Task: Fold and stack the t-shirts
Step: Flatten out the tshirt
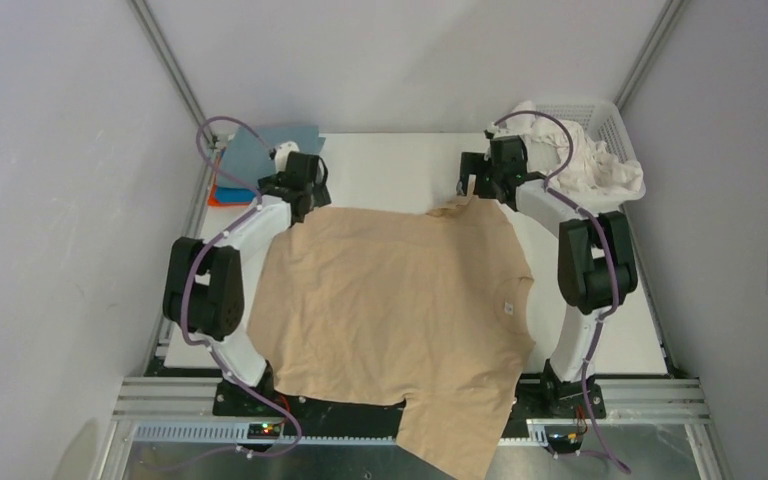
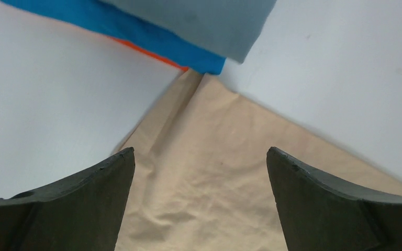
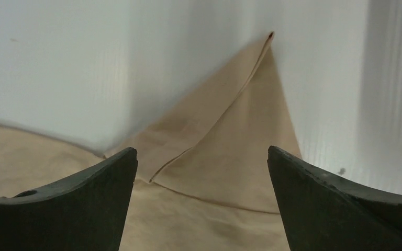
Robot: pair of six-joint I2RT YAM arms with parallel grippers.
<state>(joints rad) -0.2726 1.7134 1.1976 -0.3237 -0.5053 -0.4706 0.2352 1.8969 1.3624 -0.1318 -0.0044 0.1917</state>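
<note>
Tan t-shirt [image 1: 390,300] spread flat on the table [image 1: 390,165], part hanging over the near edge. Left claw [image 2: 200,157] and right claw [image 3: 202,157] — both wide open, holding nothing — hover over its far edge. Flattening looks finished; next, pinch both far corners for the first fold.

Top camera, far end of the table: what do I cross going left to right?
Stack of folded t-shirts → left claw → right claw → white mesh basket holding white shirts.
</note>
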